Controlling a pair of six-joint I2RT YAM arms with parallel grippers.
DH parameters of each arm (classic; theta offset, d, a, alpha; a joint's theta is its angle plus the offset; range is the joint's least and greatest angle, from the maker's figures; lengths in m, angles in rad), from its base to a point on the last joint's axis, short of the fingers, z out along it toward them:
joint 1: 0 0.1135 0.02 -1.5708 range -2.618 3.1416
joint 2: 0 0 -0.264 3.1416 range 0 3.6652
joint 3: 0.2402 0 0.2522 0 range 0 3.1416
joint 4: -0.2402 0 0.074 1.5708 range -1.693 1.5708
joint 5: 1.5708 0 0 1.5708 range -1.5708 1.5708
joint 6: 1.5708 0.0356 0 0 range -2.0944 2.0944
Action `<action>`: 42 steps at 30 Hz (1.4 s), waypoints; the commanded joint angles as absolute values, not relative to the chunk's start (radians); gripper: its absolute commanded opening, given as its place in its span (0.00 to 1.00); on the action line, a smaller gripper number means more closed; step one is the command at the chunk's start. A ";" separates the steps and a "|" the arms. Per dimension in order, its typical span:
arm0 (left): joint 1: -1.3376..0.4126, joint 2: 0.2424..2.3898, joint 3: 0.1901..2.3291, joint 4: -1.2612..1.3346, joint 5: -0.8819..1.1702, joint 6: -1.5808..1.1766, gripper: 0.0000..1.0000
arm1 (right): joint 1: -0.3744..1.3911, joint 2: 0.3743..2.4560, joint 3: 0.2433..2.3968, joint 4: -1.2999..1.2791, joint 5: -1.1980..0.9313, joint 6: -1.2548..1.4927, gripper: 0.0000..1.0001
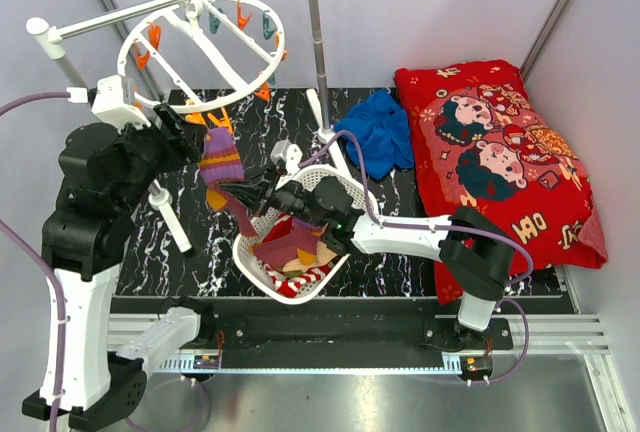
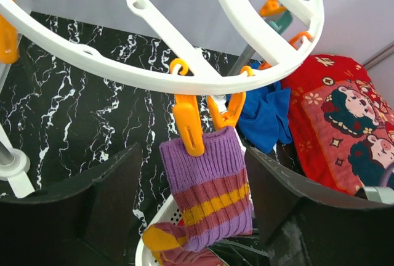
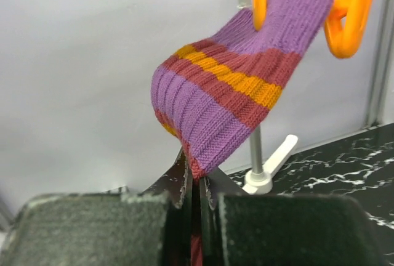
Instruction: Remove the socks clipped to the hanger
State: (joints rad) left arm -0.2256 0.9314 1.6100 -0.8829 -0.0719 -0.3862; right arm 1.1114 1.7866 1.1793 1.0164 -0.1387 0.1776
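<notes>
The white hanger (image 1: 200, 47) hangs from a rack bar at the back left. One purple sock (image 1: 222, 157) with maroon and yellow stripes hangs from two orange clips (image 2: 188, 124). My left gripper (image 1: 198, 130) is open, its fingers (image 2: 92, 204) on either side of the sock (image 2: 209, 186) without touching it. My right gripper (image 1: 237, 195) is shut on the sock's ankle and holds it slack, below the clips (image 3: 345, 13). Other socks (image 1: 295, 252) lie in the white basket (image 1: 248, 252).
A white rack pole (image 1: 316, 52) stands behind the basket, its foot on the black marbled table (image 1: 170, 252). A blue cloth (image 1: 385, 132) and a big red cartoon-print pillow (image 1: 500, 162) lie at the right. Teal and orange clips (image 1: 245, 20) ring the hanger.
</notes>
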 commanded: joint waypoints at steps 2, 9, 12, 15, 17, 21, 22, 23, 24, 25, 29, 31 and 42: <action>-0.149 0.928 1.620 -0.853 0.055 -0.337 0.72 | 1.101 1.724 1.135 1.202 -0.227 0.328 0.00; 0.156 0.877 1.421 -0.571 0.617 -0.486 0.73 | 1.083 1.750 1.127 1.353 -0.327 0.488 0.00; 0.221 0.854 1.315 -0.384 0.768 -0.584 0.73 | 1.075 1.747 1.126 1.371 -0.357 0.520 0.00; 0.250 0.848 1.206 -0.177 0.859 -0.689 0.75 | 1.069 1.749 1.123 1.399 -0.386 0.561 0.00; 0.253 0.847 1.154 -0.014 0.928 -0.756 0.77 | 1.066 1.753 1.123 1.404 -0.406 0.574 0.00; 0.252 0.844 1.074 0.176 0.986 -0.822 0.79 | 1.063 1.761 1.127 1.419 -0.431 0.604 0.00; 0.250 0.844 1.056 0.222 0.991 -0.827 0.79 | 1.062 1.763 1.131 1.425 -0.442 0.609 0.00; 0.250 0.844 1.049 0.254 1.009 -0.847 0.80 | 1.065 1.769 1.137 1.428 -0.446 0.614 0.00; 0.250 0.848 1.037 0.290 1.020 -0.863 0.80 | 1.063 1.770 1.138 1.430 -0.449 0.624 0.00; 0.249 0.851 1.016 0.354 1.026 -0.877 0.81 | 1.065 1.773 1.141 1.436 -0.454 0.630 0.00; 0.250 0.857 0.965 0.465 1.046 -0.910 0.84 | 1.063 1.782 1.158 1.443 -0.469 0.650 0.00; 0.250 0.871 0.954 0.498 1.049 -0.916 0.86 | 1.063 1.786 1.161 1.445 -0.477 0.658 0.00; 0.250 0.916 0.894 0.780 1.040 -1.032 0.87 | 1.063 1.789 1.183 1.460 -0.526 0.706 0.00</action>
